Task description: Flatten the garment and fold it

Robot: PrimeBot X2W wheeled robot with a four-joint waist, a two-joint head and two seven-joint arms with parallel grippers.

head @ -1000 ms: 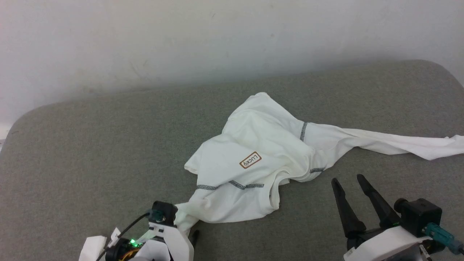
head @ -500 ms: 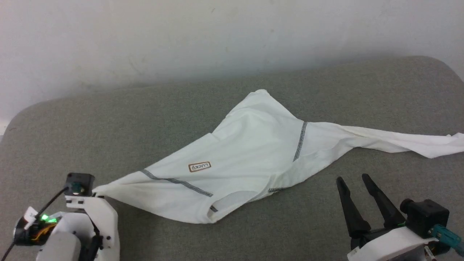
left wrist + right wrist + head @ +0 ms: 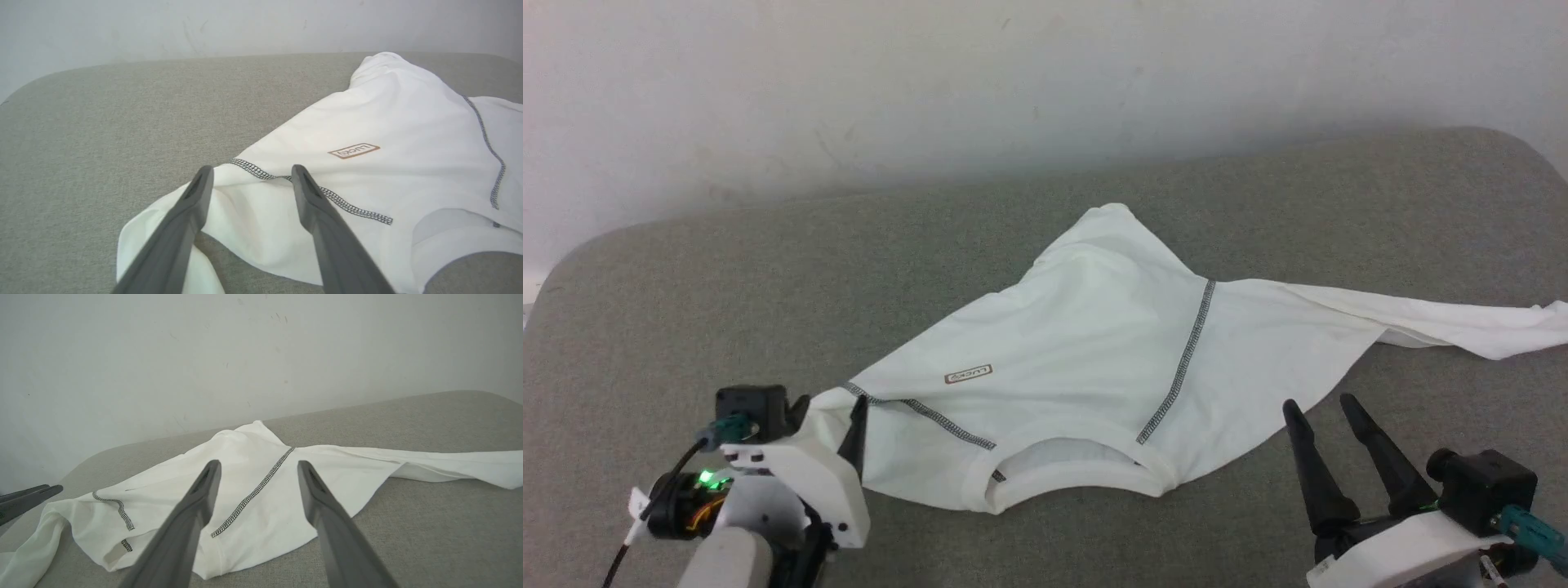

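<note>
A white shirt [image 3: 1086, 343] lies logo side up on a grey pad [image 3: 686, 310], with its collar [image 3: 1062, 478] nearest you. Left of the collar, your left gripper [image 3: 829, 408] is spread wide astride the crumpled shoulder, gripping nothing. Right of the collar, your right gripper [image 3: 1319, 404] is also wide and empty, near the cloth's edge. The fabric looks thin, light and limp. Expect it to drag and wrinkle, so pinch an edge, either a shoulder beside the collar or a cuff. The head view shows one sleeve [image 3: 1462, 331] trailing far right of the collar. The left wrist view shows the other sleeve [image 3: 135, 237] bunched by the fingers.
</note>
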